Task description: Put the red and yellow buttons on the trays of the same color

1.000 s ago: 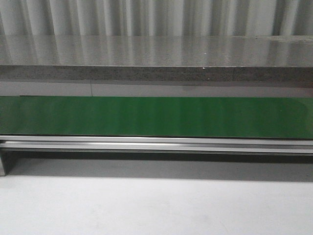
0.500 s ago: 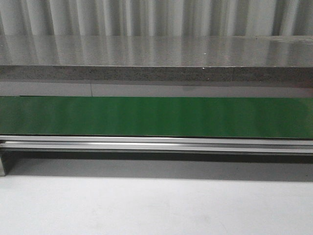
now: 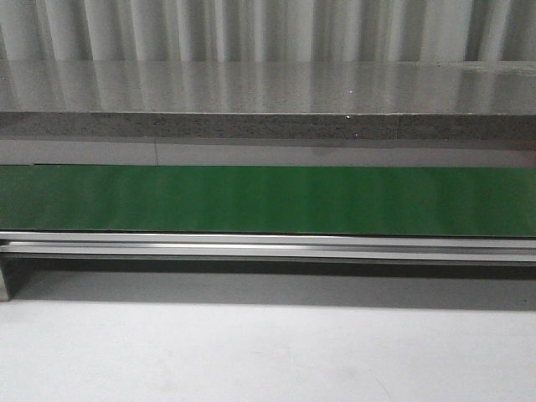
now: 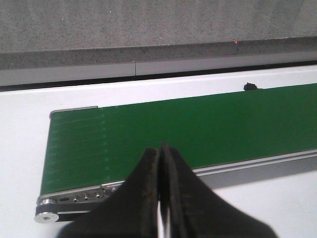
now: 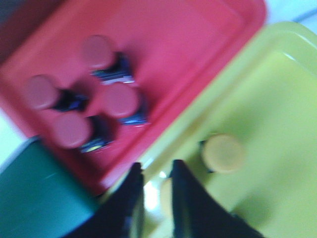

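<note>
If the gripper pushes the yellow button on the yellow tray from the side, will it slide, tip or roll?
The yellow button shows a wide round cap on what looks like a darker, narrower body, so it may tip rather than slide. Once on its side, the round cap could let it roll in an arc. The yellow tray has a raised rim that would probably stop it.

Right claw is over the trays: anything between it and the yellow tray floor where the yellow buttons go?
Only yellow buttons visible. The right claw hangs over the yellow tray; one yellow button lies there, another shows blurred between its fingers.
</note>
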You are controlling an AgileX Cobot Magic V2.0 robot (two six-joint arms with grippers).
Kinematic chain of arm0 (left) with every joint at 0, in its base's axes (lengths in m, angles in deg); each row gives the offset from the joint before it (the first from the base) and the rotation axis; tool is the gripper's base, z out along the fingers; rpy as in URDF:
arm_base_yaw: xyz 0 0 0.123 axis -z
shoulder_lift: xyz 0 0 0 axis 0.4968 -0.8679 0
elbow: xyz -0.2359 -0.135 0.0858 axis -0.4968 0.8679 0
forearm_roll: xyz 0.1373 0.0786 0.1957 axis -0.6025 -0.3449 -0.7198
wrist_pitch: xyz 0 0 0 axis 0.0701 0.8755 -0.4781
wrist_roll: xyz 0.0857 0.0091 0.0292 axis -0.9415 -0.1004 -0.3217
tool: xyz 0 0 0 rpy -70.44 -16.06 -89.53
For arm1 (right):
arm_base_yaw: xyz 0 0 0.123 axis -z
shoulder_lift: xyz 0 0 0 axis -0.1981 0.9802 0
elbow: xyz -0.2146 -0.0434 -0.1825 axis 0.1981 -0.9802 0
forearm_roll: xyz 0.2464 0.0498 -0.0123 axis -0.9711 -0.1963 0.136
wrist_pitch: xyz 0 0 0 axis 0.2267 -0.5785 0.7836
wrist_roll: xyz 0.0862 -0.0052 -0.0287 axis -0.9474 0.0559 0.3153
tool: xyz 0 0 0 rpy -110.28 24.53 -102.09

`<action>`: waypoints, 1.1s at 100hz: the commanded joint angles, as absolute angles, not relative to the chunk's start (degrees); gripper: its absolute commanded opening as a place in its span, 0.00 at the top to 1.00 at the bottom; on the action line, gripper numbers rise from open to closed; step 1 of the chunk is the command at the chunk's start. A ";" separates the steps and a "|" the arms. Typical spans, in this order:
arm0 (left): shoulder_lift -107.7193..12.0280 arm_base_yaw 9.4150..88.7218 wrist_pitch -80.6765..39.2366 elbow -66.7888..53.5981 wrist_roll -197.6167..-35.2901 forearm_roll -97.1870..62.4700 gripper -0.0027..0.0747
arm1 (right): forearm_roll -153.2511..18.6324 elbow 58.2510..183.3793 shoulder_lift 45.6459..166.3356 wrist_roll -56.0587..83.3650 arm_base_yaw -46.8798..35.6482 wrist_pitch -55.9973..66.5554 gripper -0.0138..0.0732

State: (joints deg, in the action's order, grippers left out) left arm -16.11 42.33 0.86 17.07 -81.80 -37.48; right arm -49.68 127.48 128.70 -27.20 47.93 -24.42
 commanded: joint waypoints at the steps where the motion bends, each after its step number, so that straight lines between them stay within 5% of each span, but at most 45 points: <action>1: -16.32 42.89 -3.41 15.58 -81.71 -36.99 0.99 | -49.84 129.07 124.48 -26.77 44.11 -23.22 0.89; 57: -16.32 42.89 -3.41 15.58 -81.71 -36.99 0.99 | -49.89 128.54 111.20 -17.99 16.29 -29.90 0.92; 110: -16.32 42.89 -3.41 15.58 -81.71 -36.99 0.99 | -50.52 111.42 92.21 -11.66 12.30 -12.44 0.92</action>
State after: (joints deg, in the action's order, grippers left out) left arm -16.11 42.33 0.86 17.07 -81.80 -37.48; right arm -50.33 112.94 95.93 -12.69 12.45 -20.81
